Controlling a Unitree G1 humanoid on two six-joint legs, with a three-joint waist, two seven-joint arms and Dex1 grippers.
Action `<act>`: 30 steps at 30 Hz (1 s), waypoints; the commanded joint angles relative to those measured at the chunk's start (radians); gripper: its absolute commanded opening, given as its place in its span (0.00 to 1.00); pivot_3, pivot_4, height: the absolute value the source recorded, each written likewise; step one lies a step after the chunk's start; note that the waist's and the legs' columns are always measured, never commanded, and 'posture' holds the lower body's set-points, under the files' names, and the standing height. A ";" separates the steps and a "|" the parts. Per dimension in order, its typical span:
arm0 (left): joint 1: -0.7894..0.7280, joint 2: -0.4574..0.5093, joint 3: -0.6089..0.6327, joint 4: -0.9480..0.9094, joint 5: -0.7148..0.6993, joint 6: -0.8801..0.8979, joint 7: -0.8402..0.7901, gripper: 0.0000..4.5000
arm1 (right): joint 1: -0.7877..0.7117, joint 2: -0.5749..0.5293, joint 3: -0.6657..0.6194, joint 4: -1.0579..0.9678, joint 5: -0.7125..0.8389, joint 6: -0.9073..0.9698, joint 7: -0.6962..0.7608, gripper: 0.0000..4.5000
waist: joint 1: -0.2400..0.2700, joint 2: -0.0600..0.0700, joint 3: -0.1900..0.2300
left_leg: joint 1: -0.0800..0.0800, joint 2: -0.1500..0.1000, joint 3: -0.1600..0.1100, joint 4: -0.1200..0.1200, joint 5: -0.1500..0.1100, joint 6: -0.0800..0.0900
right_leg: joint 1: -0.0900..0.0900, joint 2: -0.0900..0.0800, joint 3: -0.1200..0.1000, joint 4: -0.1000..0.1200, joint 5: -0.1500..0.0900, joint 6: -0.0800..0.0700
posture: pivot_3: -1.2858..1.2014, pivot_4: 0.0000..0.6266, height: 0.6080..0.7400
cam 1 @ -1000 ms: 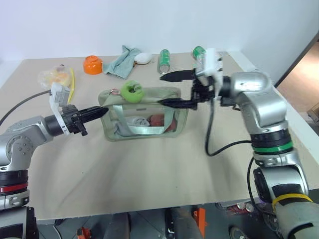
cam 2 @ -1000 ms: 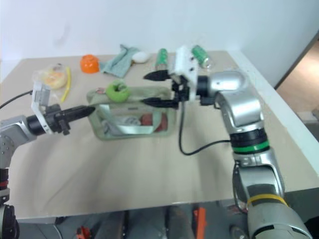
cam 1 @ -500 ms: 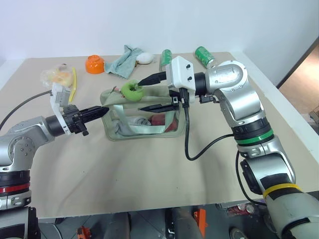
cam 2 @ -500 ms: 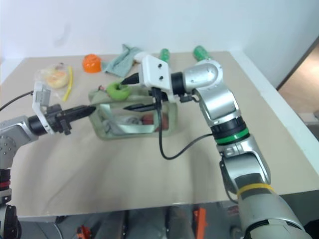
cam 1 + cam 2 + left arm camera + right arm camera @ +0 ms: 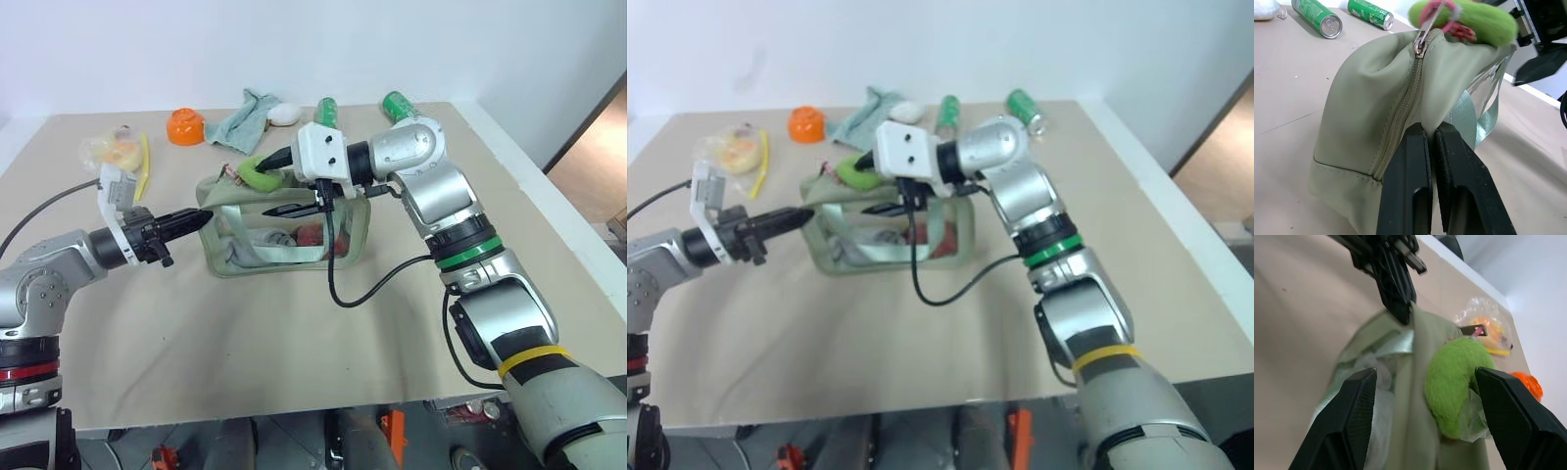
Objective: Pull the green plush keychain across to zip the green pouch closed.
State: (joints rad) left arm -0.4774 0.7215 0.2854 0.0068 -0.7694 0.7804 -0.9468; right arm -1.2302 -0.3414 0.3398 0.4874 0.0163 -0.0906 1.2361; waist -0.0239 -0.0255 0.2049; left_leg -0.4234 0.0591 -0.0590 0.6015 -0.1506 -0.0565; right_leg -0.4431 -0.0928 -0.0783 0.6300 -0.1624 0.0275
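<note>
A: What sits nearest on the beige surface (image 5: 294, 333)?

B: The boxy pale sage-green fabric pouch (image 5: 220, 255) with its clear plastic side panel and pale green webbing handles. The left gripper (image 5: 201, 217) comes in level from the left side, and its two black fingers (image 5: 1459, 186) are pressed together on a fold of the fabric at the pouch's end, right beside the zipper seam.

A: Anything inside?

B: Through the clear panel there is something white and crumpled and something reddish; I cannot tell what they are.

A: And the keychain?

B: The small bright lime-green fuzzy plush keychain (image 5: 257, 173) sits on top of the pouch at its left end, hooked by a pink-and-metal clasp to the zipper pull. The right gripper (image 5: 266, 185) reaches over the pouch from the right with its fingers spread wide, one on each side of the plush; I cannot tell whether they touch it.

A: What lies beyond?

B: Toward the far edge: a clear bag of yellow things (image 5: 111, 150) with a yellow strip beside it at far left, an orange bowl-shaped thing (image 5: 183, 126), a crumpled grey-green cloth (image 5: 238, 120), a white rounded object (image 5: 284, 115) touching it, and two green drink cans (image 5: 401, 105) lying on their sides. All of it is well apart from the pouch, and the right arm crosses in front of one can.
</note>
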 commanded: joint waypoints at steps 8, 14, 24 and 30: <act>0.030 0.000 0.021 -0.026 -0.013 -0.008 0.011 0.00 | -0.091 0.039 -0.047 0.100 0.007 -0.035 -0.027 0.73 | 0.000 0.000 0.000 | 0.000 0.000 0.000 0.000 0.000 0.000 | 0.000 0.000 0.000 0.000 0.000 0.000 | 0.52 0.24 1.00; 0.011 -0.002 0.008 -0.003 -0.010 -0.014 0.009 0.00 | -0.118 0.024 -0.147 0.046 0.179 0.131 0.089 0.73 | 0.000 0.000 0.000 | 0.000 0.000 0.000 0.000 0.000 0.000 | 0.000 0.000 0.000 0.000 0.000 0.000 | 0.52 0.24 1.00; -0.003 -0.007 -0.013 0.022 -0.004 -0.022 -0.004 0.00 | -0.153 0.048 -0.205 0.084 0.212 0.224 0.002 0.73 | -0.001 0.000 0.000 | 0.000 0.000 0.000 0.000 0.000 0.000 | 0.000 0.000 0.000 0.000 0.000 0.000 | 0.52 0.24 1.00; 0.001 -0.014 -0.017 0.015 -0.004 -0.026 -0.003 0.00 | -0.226 0.135 -0.185 0.214 0.121 0.177 -0.170 0.73 | -0.001 0.000 0.000 | 0.000 0.000 0.000 -0.001 0.000 0.000 | 0.000 0.000 0.000 0.000 0.000 -0.001 | 0.52 0.24 1.00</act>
State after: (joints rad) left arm -0.4790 0.7125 0.2761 0.0281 -0.7837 0.7581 -0.9489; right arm -1.4158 -0.2178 0.1585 0.6878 0.1560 0.1092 1.1095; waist -0.0247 -0.0251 0.2051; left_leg -0.4235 0.0593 -0.0591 0.6005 -0.1507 -0.0567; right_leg -0.4434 -0.0925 -0.0784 0.6303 -0.1630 0.0265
